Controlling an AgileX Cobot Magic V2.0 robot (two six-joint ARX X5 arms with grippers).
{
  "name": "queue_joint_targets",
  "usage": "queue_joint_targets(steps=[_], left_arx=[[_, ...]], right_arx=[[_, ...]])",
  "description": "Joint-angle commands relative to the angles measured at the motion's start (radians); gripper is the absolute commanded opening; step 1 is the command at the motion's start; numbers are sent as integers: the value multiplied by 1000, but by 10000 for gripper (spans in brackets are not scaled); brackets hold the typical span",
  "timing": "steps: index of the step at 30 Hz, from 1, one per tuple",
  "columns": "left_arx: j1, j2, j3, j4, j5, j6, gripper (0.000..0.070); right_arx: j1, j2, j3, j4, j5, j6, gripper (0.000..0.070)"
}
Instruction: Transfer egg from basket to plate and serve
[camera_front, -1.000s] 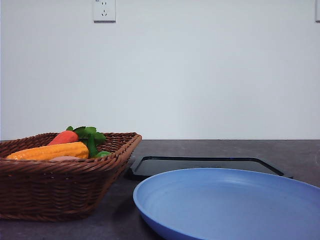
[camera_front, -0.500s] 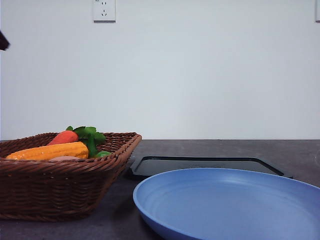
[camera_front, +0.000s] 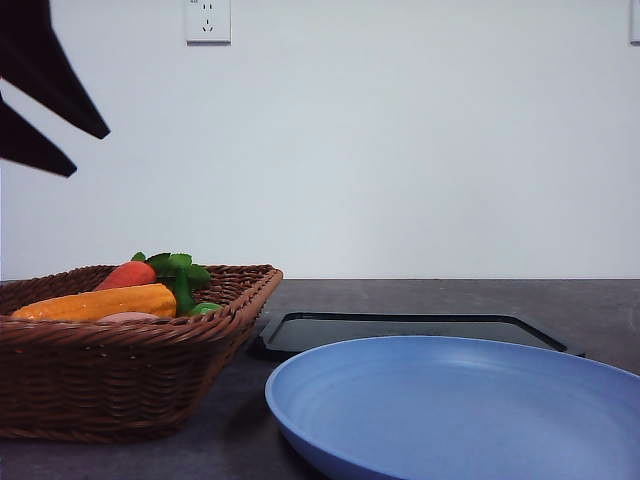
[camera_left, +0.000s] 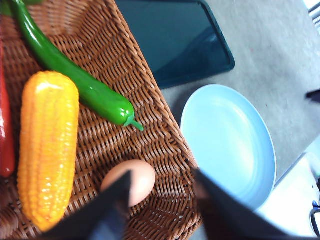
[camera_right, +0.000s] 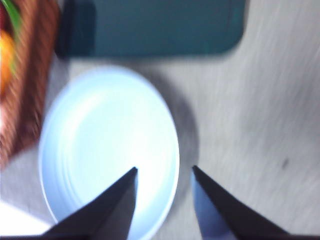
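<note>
The egg (camera_left: 131, 181), small and brown-pink, lies in the wicker basket (camera_left: 125, 65) near its rim, beside a corn cob (camera_left: 47, 145). My left gripper (camera_left: 162, 175) hangs open above the basket, one finger over the egg's edge and apart from it. In the front view the left gripper (camera_front: 90, 152) is high at the upper left, above the basket (camera_front: 130, 370), where the egg (camera_front: 128, 317) barely peeks over the rim. The light blue plate (camera_front: 460, 410) lies bare to the basket's right. My right gripper (camera_right: 164, 170) hovers open over the plate (camera_right: 105, 145); that view is blurred.
A green pepper (camera_left: 75, 75) and a red carrot (camera_left: 5, 140) share the basket with the corn. A flat black tray (camera_front: 400, 330) lies behind the plate. A white wall with a socket (camera_front: 208, 20) stands behind the table.
My left gripper has come into the front view from the upper left edge, moving rightward above the basket. Basket, plate and tray have not moved.
</note>
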Motion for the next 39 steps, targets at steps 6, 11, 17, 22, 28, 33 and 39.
queue_joint_targets(steps=[6, 11, 17, 22, 28, 33, 39], left_arx=[[-18, 12, 15, 8, 6, 18, 342], [-25, 12, 15, 7, 6, 15, 342], [-31, 12, 15, -1, 6, 16, 342], [-42, 12, 15, -1, 6, 16, 342], [-58, 12, 15, -3, 6, 16, 342], [-76, 12, 15, -33, 6, 32, 342], [-116, 12, 16, -67, 0, 100, 366]], right_arx=[[59, 22, -109, 127, -1, 100, 240], [94, 57, -180, 225, -1, 146, 211], [131, 142, -201, 291, -4, 146, 210], [156, 216, -201, 367, -7, 147, 169], [159, 277, -201, 410, -38, 147, 81], [159, 277, -201, 414, -44, 146, 0], [158, 215, -198, 398, -45, 147, 0]])
